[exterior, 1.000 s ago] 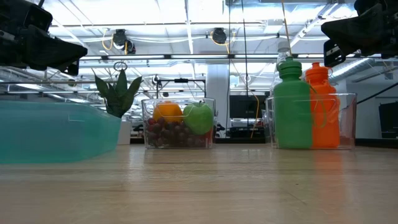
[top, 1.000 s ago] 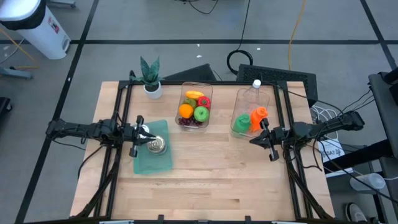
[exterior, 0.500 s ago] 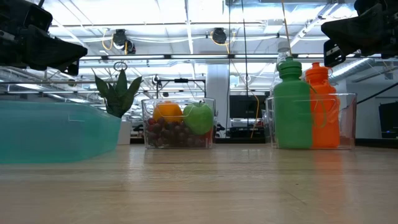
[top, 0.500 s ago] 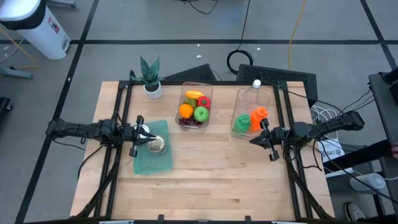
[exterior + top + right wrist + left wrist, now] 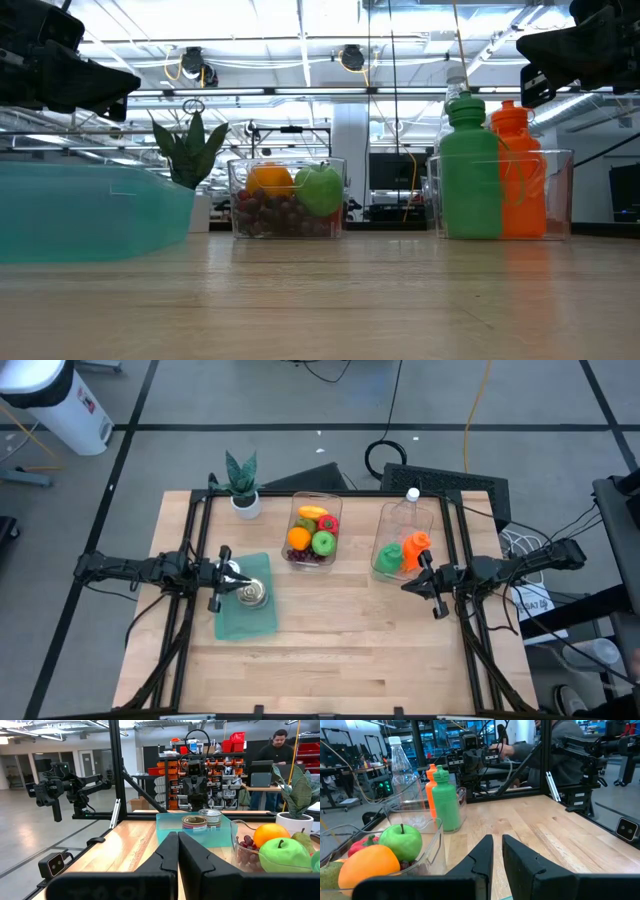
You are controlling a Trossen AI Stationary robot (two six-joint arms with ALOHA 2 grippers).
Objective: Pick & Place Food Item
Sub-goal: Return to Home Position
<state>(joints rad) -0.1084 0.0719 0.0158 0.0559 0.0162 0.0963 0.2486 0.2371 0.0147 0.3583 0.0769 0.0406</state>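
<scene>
The left gripper (image 5: 228, 574) hung over the far half of the green bin (image 5: 236, 628), its two dark, wedge-shaped fingers (image 5: 482, 854) drawn almost together with only a thin slit between them, holding nothing. The bin, a soft-edged translucent teal tub, held two round metal tuna cans (image 5: 194, 822). The right gripper (image 5: 408, 586) hovered just beside the right transparent bin (image 5: 433, 525), its fingers pressed flat together and empty. That clear-walled bin held a green bottle (image 5: 388, 558), an orange bottle (image 5: 415, 549) and a clear bottle (image 5: 409, 512). The left transparent bin (image 5: 318, 496) held the smooth round orange (image 5: 298, 537), a glossy green apple (image 5: 323, 543) and dark grapes (image 5: 270, 215) on the pale planked wooden table (image 5: 330, 650).
</scene>
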